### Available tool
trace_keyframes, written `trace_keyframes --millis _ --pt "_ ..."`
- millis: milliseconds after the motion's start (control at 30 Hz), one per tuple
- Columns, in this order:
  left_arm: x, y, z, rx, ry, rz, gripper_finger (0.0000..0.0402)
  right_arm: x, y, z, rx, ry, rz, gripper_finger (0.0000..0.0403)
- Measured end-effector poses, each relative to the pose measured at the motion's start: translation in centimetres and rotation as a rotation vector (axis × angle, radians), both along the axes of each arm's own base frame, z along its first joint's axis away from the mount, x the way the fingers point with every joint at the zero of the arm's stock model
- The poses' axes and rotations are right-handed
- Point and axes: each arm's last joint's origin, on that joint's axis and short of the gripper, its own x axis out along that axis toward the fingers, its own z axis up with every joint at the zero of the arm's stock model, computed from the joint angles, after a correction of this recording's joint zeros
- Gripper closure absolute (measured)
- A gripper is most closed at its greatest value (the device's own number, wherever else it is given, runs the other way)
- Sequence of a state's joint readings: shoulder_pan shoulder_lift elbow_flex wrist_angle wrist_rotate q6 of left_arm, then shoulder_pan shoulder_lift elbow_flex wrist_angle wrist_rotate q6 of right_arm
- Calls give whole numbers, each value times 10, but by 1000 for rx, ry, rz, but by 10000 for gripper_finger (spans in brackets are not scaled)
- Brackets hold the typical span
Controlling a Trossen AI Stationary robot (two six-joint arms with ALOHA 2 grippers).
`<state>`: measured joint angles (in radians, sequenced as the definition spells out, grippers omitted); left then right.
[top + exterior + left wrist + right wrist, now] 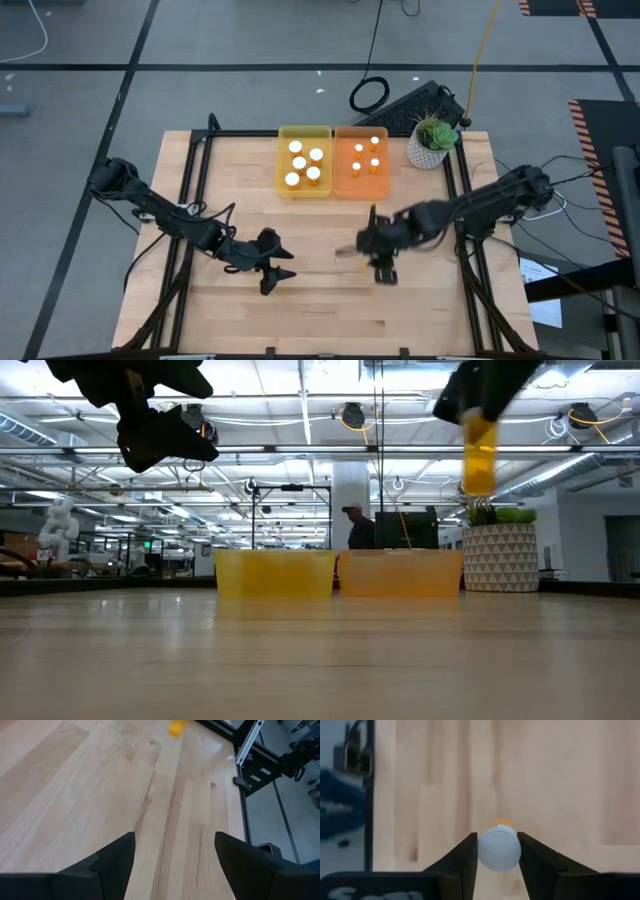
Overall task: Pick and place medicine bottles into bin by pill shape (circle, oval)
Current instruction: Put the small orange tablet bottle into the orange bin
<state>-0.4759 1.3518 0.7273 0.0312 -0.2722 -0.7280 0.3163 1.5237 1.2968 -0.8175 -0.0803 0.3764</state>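
My right gripper (352,250) hangs over the table's middle right, shut on an orange medicine bottle (480,455) with a white cap. The bottle is well above the wood. The yellow bin (282,160) and the orange bin (385,160) stand side by side at the far edge, each holding several white-capped bottles upright on their bases. My left gripper (284,260) hovers open over the near left of the table with nothing between its fingers (115,860). The held bottle also shows far off in the left wrist view, as an orange blur (176,727). My right gripper pinches the bottle's round white cap (499,849) between its two fingers, one on each side. The fingers come from above, pointing down. The bottle hangs upright below them, its orange body (480,465) lifted clear of the table.
A white patterned pot with a green plant (432,142) stands just right of the orange bin. Black frame rails (470,250) run along the table's left and right sides. Bare wood lies between the grippers and the bins. A person (355,525) stands in the room behind.
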Motion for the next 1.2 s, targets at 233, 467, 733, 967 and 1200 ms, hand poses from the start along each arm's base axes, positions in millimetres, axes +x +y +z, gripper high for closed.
trace_keyframes --millis 233,467,733,967,1200 --pt "0 0 0 14 -5 -8 128 -9 -66 22 24 -21 -123 283" --pt "5 5 3 61 -47 -25 128 -19 -121 23 -9 16 -152 283" --pt "14 19 9 85 -113 11 128 -30 -186 19 -106 1 -180 283" --pt "22 36 13 63 -158 84 128 -38 -229 4 -158 45 -152 283" --pt "25 44 15 39 -175 125 128 -23 -247 -23 -148 88 -137 283"
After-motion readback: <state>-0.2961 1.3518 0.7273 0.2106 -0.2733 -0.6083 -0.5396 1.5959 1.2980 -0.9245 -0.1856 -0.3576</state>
